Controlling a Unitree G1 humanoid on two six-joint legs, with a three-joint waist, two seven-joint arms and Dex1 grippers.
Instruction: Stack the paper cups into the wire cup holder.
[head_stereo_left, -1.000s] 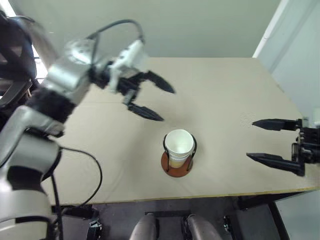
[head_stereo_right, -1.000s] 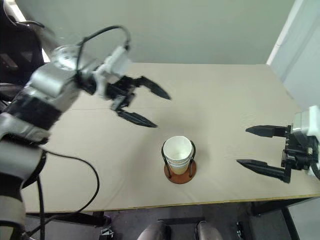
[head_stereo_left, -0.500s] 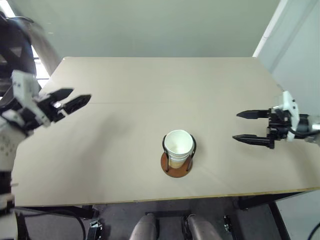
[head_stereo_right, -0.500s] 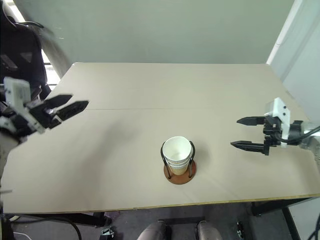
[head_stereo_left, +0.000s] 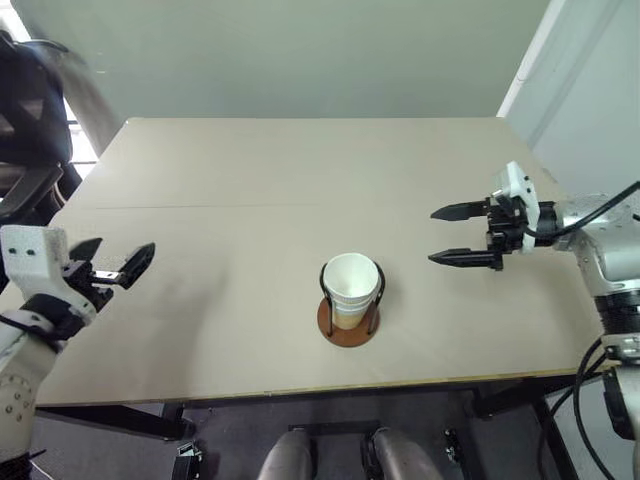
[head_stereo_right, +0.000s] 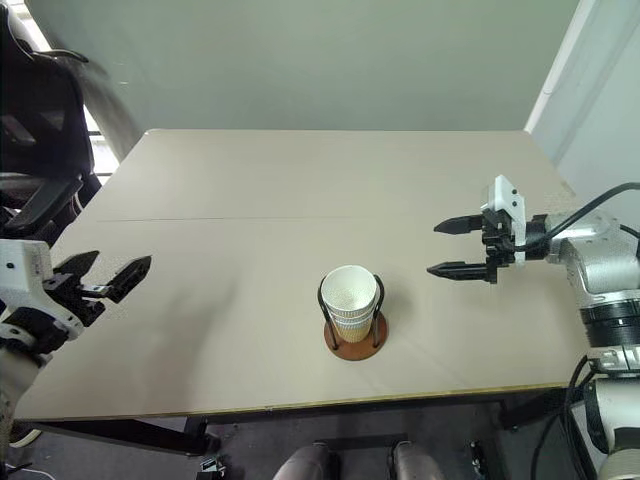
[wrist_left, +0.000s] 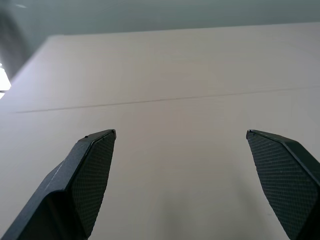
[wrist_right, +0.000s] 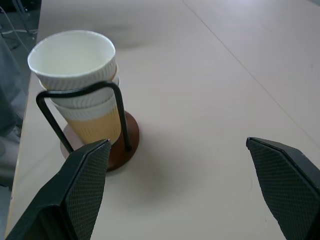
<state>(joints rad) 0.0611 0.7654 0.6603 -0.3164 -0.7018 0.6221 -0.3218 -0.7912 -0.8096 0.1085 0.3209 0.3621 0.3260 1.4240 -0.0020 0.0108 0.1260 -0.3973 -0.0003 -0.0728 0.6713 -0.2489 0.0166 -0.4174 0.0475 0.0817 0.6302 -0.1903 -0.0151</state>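
The paper cups (head_stereo_left: 351, 288) sit nested in one stack, tan outside and white inside. They stand upright in the wire cup holder (head_stereo_left: 347, 327), between its black loops (wrist_right: 118, 107) on the round brown base (wrist_right: 126, 145), near the table's front middle. My right gripper (head_stereo_left: 432, 236) hovers open to the right of the stack and points at it, with nothing between its fingers (wrist_right: 82, 185). Far to the left, over the table's left edge, my left gripper (head_stereo_left: 121, 256) is open and empty, its fingers (wrist_left: 92, 170) facing bare tabletop.
The beige table (head_stereo_left: 300, 170) has a thin seam (wrist_left: 165, 99) running across it. A black chair (head_stereo_right: 40, 120) stands off the table's back left corner. A pale wall (head_stereo_left: 590, 90) rises at the right.
My left arm has swung from above the table's middle out to the left and down to the table's left edge. The right gripper has moved in towards the cup stack.
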